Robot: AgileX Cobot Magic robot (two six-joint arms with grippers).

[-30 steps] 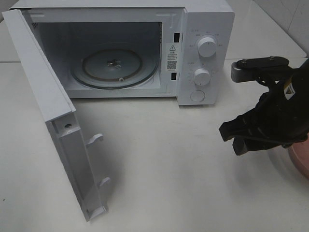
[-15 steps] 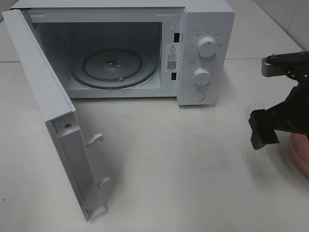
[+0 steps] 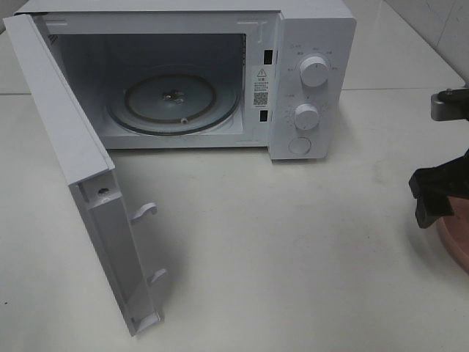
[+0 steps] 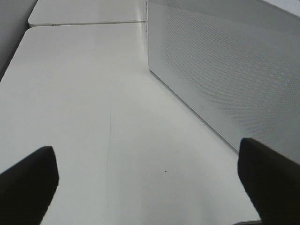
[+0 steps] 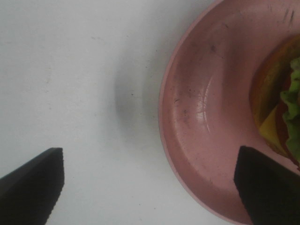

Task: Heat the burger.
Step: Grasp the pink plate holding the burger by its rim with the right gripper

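Microwave (image 3: pixel 311 44) stood with its door (image 3: pixel 62 139) swung fully open, which I judge was to leave the way free for loading. Inside the microwave lay only the bare glass turntable (image 3: pixel 176 103), with nothing on it. So the burger (image 5: pixel 276 103) was not yet in the microwave: it sat on the pink plate (image 5: pixel 197 122), on the table (image 3: pixel 293 235) well to the right of the microwave and nearer the front. Over the plate's rim on the microwave side hung the right gripper (image 5: pixel 150 187), jaws wide and holding nothing, probably to line up for a grasp. Beside the door's outer face was the left gripper (image 4: pixel 150 187), also wide and empty, clear of the loading path.
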